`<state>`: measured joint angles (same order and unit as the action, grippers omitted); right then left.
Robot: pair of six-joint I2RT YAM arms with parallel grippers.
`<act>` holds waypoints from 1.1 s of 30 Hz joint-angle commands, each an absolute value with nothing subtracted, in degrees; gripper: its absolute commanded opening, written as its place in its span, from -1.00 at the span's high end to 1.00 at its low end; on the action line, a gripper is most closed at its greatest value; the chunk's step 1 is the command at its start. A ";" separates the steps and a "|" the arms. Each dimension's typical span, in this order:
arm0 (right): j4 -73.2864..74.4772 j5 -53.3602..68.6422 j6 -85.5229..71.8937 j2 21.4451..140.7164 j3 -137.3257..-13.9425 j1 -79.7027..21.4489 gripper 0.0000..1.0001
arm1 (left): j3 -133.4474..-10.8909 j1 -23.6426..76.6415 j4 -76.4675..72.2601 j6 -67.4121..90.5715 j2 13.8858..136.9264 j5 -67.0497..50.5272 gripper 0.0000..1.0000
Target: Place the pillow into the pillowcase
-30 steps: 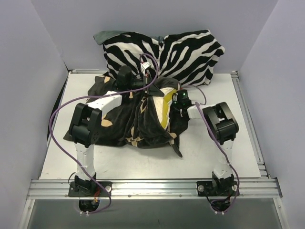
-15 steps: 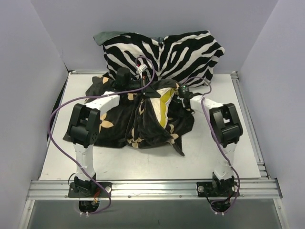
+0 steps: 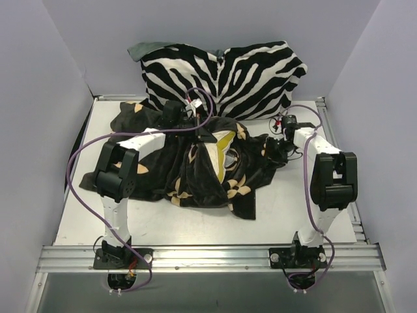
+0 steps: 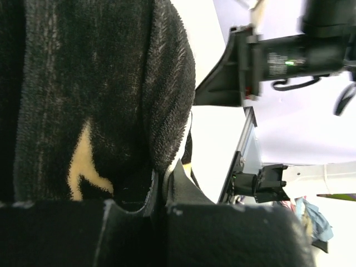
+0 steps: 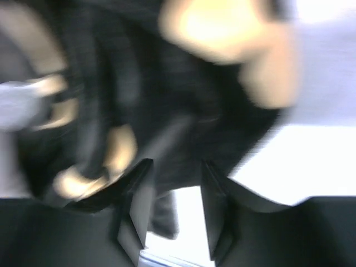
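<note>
Black tan-flowered pillowcase (image 3: 176,179), zebra-striped pillow (image 3: 228,72).

The black velvety pillowcase with tan flower motifs (image 3: 172,171) lies crumpled across the middle of the flat white table (image 3: 195,225). Its cream-yellow inner side is partly in view, with 1 patch showing right of centre. Behind it, at the back wall, lies the black-and-white zebra-striped fabric pillow (image 3: 251,75).

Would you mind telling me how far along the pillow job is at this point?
Done: none of the pillow is inside the pillowcase yet; only a cream-yellow strip of the case's inner side shows at the opening. In hand: the left gripper is shut on the case's edge there, and the right gripper sits with jaws parted at its right side. Left: put the pillow into the case.
</note>
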<state>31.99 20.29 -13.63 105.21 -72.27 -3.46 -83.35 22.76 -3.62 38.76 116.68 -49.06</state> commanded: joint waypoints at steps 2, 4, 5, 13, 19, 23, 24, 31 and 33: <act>28.23 33.04 -19.04 96.16 -74.62 -6.41 -0.08 | -80.08 23.73 -11.13 42.70 114.52 -51.06 1.00; 24.70 32.44 -21.79 95.19 -74.18 -8.77 -0.39 | -78.84 23.91 -12.83 44.55 114.08 -51.59 1.00; 24.00 31.65 -23.45 95.62 -74.18 -9.75 -0.40 | -78.84 23.99 -13.27 44.65 114.00 -51.94 1.00; 16.18 26.20 -29.00 108.44 -77.07 -17.05 -0.29 | -80.42 24.17 -13.89 45.88 113.64 -52.82 1.00; 13.89 19.26 -29.53 114.87 -79.54 -18.81 -0.06 | -79.28 24.08 -12.66 44.66 111.71 -52.82 1.00; 14.50 14.59 -28.22 112.78 -77.44 -17.14 0.51 | -78.40 22.94 -8.10 41.32 110.48 -51.68 1.00; 16.16 14.07 -27.78 112.15 -76.82 -15.22 0.65 | -78.22 22.16 -6.61 38.44 109.96 -51.07 1.00; 24.52 24.41 -22.95 99.69 -73.23 -3.89 1.00 | -83.14 20.04 27.90 7.86 110.04 -37.72 1.00; 24.08 27.58 -21.98 95.81 -72.60 -2.38 1.00 | -82.71 20.21 30.75 0.66 110.65 -37.27 1.00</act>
